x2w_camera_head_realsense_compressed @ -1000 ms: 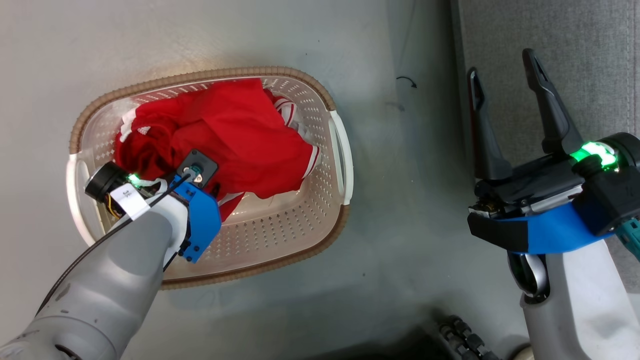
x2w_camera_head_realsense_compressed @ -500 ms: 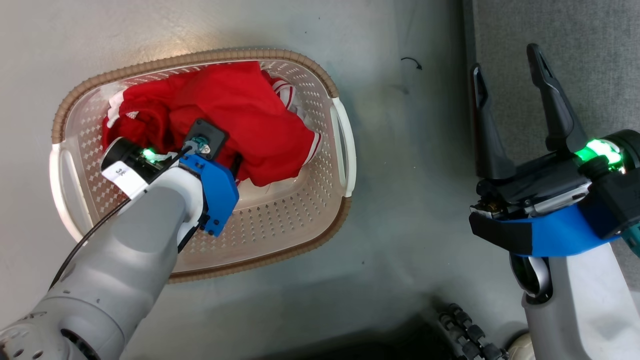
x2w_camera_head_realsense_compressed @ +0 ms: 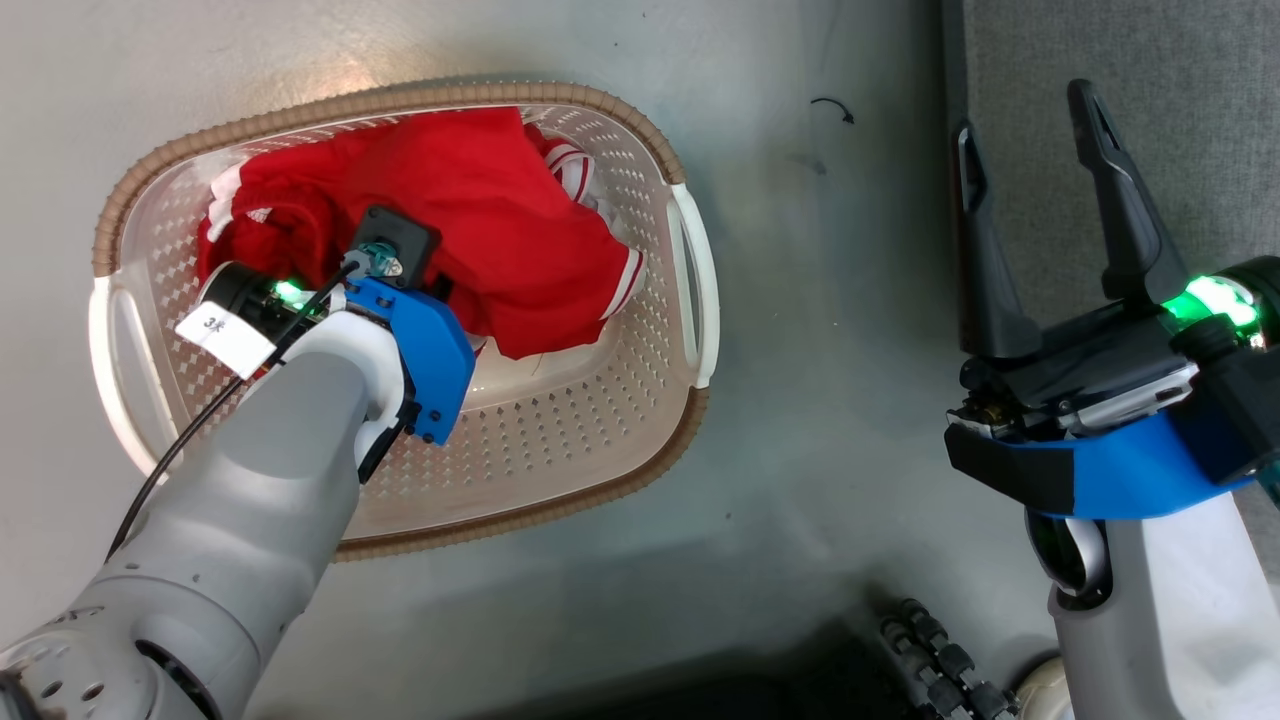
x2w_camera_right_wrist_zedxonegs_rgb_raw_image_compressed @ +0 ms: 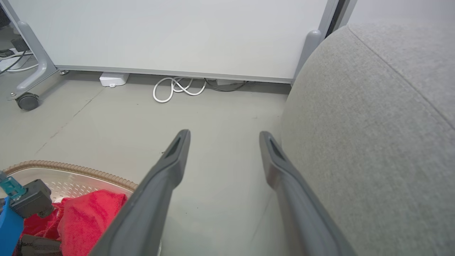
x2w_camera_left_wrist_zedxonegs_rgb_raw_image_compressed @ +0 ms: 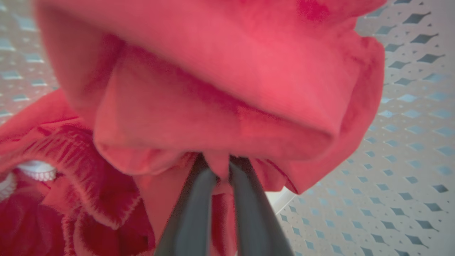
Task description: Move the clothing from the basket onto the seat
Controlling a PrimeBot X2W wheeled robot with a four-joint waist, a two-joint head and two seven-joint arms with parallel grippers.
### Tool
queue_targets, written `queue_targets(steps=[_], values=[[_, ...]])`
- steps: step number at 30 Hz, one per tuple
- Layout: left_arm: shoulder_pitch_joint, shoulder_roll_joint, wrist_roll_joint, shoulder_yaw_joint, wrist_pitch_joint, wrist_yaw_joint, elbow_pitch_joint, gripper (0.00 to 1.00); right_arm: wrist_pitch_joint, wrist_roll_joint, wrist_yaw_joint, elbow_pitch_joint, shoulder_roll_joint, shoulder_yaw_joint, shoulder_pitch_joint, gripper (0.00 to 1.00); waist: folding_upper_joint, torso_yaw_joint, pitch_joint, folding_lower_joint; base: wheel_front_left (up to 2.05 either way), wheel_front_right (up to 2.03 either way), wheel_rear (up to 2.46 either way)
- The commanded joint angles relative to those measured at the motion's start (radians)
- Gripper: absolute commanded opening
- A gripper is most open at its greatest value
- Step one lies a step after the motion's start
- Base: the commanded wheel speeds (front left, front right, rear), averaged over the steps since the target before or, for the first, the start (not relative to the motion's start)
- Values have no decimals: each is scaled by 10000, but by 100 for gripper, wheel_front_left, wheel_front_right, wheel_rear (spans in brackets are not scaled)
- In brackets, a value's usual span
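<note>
The red clothing [x2w_camera_head_realsense_compressed: 480, 220] lies bunched in the far half of the cream basket [x2w_camera_head_realsense_compressed: 560, 500] on the floor. My left arm reaches down into the pile, and its wrist hides the fingers in the head view. In the left wrist view, my left gripper [x2w_camera_left_wrist_zedxonegs_rgb_raw_image_compressed: 221, 170] is shut on a fold of the red clothing [x2w_camera_left_wrist_zedxonegs_rgb_raw_image_compressed: 213, 71], with the perforated wall of the basket [x2w_camera_left_wrist_zedxonegs_rgb_raw_image_compressed: 408, 124] behind. My right gripper [x2w_camera_head_realsense_compressed: 1022, 110] hangs open and holds nothing, at the edge of the grey seat [x2w_camera_head_realsense_compressed: 1180, 80]. In the right wrist view, that right gripper [x2w_camera_right_wrist_zedxonegs_rgb_raw_image_compressed: 224, 134] has the seat [x2w_camera_right_wrist_zedxonegs_rgb_raw_image_compressed: 373, 106] on its right.
The basket stands on grey floor left of the seat. A white panel [x2w_camera_right_wrist_zedxonegs_rgb_raw_image_compressed: 177, 32] on a wheeled foot [x2w_camera_right_wrist_zedxonegs_rgb_raw_image_compressed: 26, 101] closes off the far side, with a coiled white cable [x2w_camera_right_wrist_zedxonegs_rgb_raw_image_compressed: 177, 89] under it. My own base [x2w_camera_head_realsense_compressed: 930, 660] shows at the bottom.
The camera has shifted a little. My left wrist has pushed farther across the basket into the red pile. The right gripper has stayed open in much the same place.
</note>
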Motion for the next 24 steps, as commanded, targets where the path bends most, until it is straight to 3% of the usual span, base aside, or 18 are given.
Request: queue_targets(steps=[1, 10, 24], values=[[-176, -43, -91, -38, -111, -12, 89, 0, -35, -59, 5, -60, -33, 18, 20, 100, 0, 50, -28, 0, 0, 0, 0], [173, -180, -311, -158, -667, -12, -81, 0, -35, -71, 5, 132, -33, 4, -116, 100, 0, 250, -557, 0, 0, 0, 0], [1207, 103, -1016, -187, -1651, -12, -957, 0, -35, -100, 5, 857, -33, 132, 144, 100, 0, 753, -2801, 0, 0, 0, 0]])
